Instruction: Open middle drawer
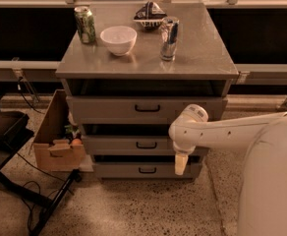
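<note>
Grey middle drawer (115,144): right end hidden behind end effector (181,164).

The light is warm, amber and rather dim, and it comes from above. The white robot arm is the brightest surface and the table top has a dull sheen. The white bowl (118,39) and silver can (168,37) cast short, soft shadows toward the front edge. Beneath that edge the recess is nearly black. The pale pincer (181,163) hangs below the front right corner and catches the light against the shaded drawer fronts.
</note>
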